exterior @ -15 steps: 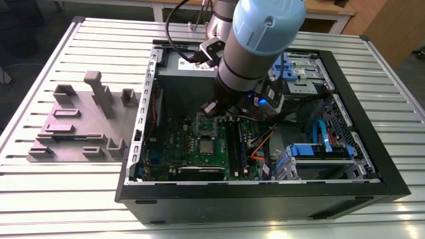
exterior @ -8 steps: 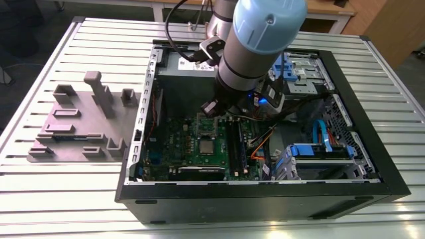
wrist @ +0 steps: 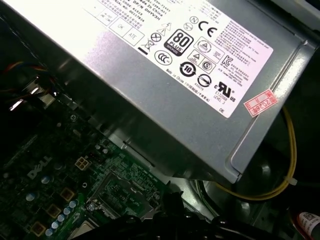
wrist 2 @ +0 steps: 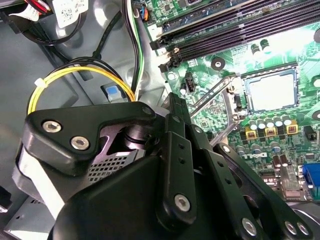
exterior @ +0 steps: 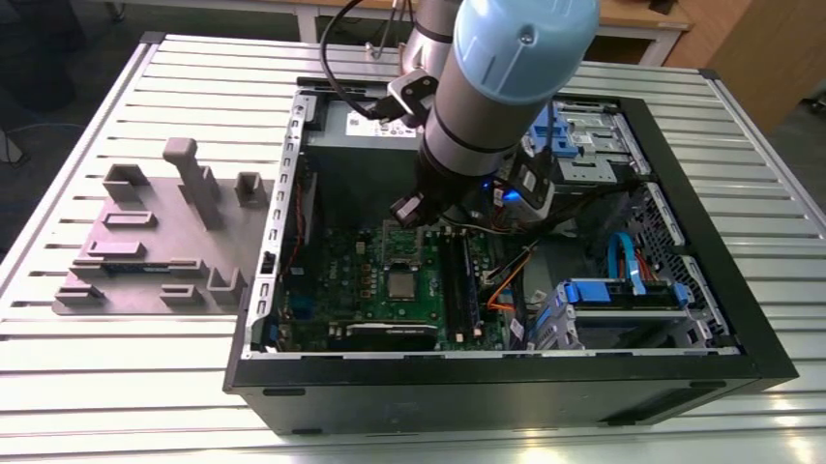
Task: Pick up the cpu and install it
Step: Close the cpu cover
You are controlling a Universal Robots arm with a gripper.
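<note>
Above the motherboard [exterior: 387,275] | claw [wrist 2: 172,107]: closed, empty | cpu [wrist 2: 271,90] lies in socket, apart from claw

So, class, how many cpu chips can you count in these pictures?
1. The cpu sits in the socket on the green motherboard inside the open case, seen in the exterior view and the second wrist view. Others could be hidden behind the arm.

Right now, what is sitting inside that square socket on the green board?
The cpu lies in the socket, silver top showing, latch lever raised. Its underside is hidden.
</note>
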